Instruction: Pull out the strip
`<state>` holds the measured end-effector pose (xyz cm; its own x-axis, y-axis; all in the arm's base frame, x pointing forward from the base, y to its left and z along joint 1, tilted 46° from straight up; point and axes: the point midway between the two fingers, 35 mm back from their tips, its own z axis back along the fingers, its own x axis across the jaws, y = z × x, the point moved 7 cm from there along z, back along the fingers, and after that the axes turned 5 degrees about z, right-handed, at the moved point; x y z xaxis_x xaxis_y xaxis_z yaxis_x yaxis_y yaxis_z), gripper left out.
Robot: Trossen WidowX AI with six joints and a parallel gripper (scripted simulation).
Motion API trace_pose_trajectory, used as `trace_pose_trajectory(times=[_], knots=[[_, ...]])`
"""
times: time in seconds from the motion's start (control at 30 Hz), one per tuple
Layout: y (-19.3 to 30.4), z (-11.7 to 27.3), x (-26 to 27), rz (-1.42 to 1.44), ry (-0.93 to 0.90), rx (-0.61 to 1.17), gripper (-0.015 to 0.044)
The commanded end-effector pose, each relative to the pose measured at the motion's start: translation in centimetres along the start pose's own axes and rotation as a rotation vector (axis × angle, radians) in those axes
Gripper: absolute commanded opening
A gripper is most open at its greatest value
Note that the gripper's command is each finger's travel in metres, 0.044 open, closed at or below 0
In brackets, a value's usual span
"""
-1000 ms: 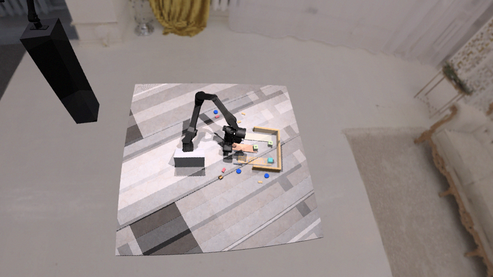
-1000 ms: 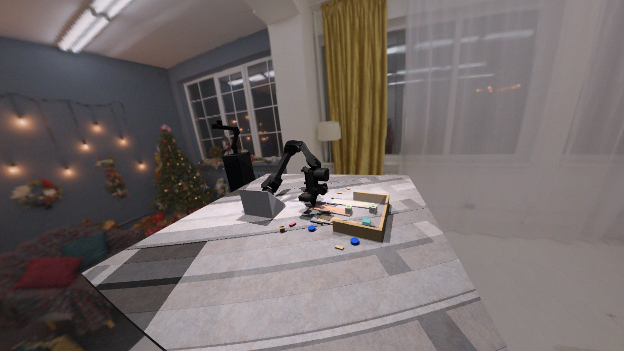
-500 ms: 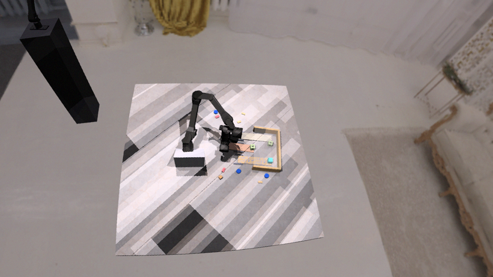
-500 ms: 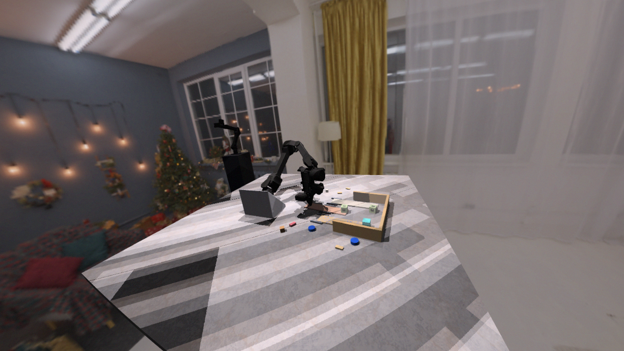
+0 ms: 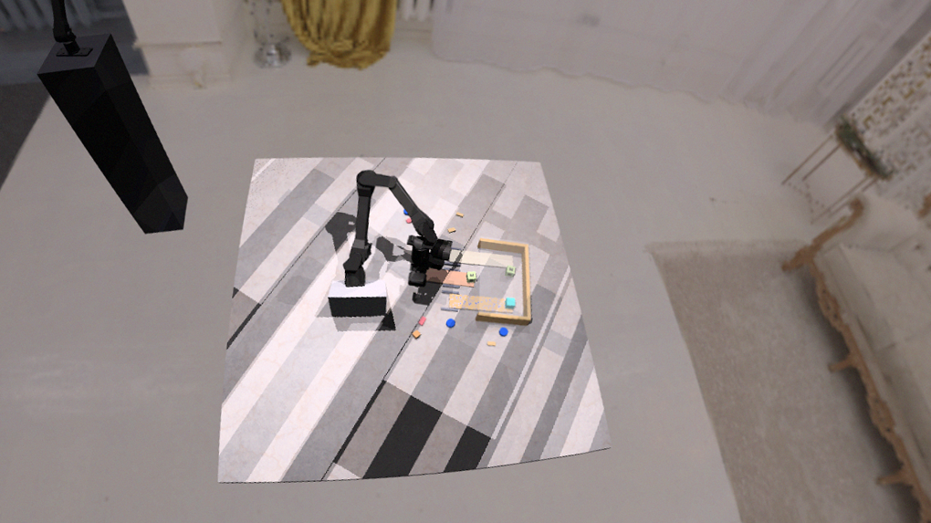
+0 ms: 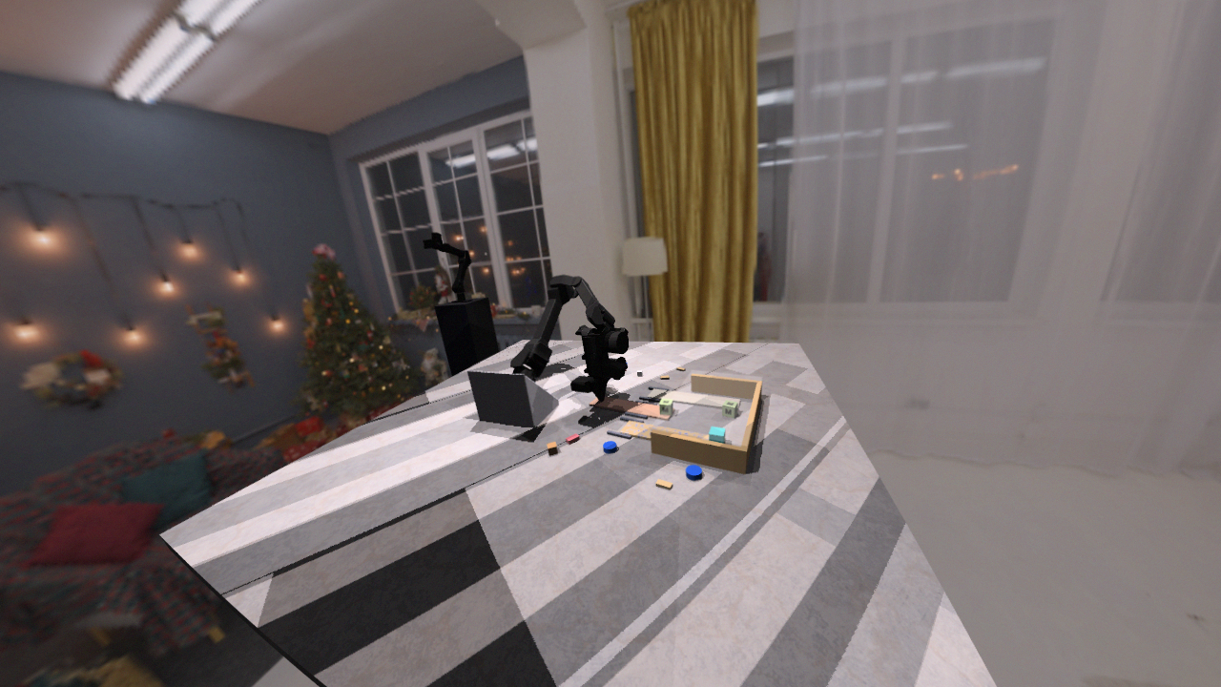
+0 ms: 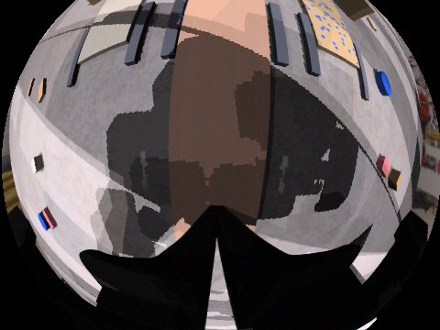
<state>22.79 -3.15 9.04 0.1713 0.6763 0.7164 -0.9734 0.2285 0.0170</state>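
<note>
I have the salmon strip (image 5: 450, 277) (image 6: 651, 410) (image 7: 220, 92) running left to right, as the top view shows it, with a green cube (image 5: 471, 276) (image 6: 664, 405) on its right end. That cube carries a dark mark, too small for me to read. The strip's right end lies outside the pocket of the wooden frame (image 5: 528, 286) (image 6: 699, 450), whose open side faces left.

My gripper (image 5: 419, 279) (image 6: 601, 397) (image 7: 215, 212) is down over the strip's left part, its fingertips brought together. I see nothing lifted in them; the strip passes flat beneath, though I can't make out the contact itself.

Dark rails (image 7: 277, 34) flank the strip. On the far side, a second green cube (image 5: 510, 270) (image 6: 730, 408), also marked, sits inside the frame on the cream strip (image 5: 481, 259) (image 6: 699, 399) (image 7: 107, 34). On the near side, a cyan cube (image 5: 509, 301) (image 6: 716, 433) stands at the right end of the blue-speckled yellow strip (image 5: 471, 302) (image 6: 633, 427) (image 7: 332, 32).

Nearer still, outside the frame, I see two blue discs, one left (image 5: 450, 322) (image 6: 610, 447) (image 7: 382, 83) and one right (image 5: 502, 331) (image 6: 693, 471). Left of them lie a pink block (image 5: 422, 320) (image 6: 572, 439) (image 7: 383, 165) and an orange block (image 5: 416, 333) (image 6: 552, 448) (image 7: 394, 179).
</note>
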Motion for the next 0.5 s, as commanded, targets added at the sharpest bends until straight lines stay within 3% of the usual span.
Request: trace_pose_trajectory(times=[0.0,0.47], knots=[[1.2,-0.5,-0.1,-0.012,0.001,0.031,0.0],[2.7,-0.5,0.0,-0.013,0.001,0.032,0.0]])
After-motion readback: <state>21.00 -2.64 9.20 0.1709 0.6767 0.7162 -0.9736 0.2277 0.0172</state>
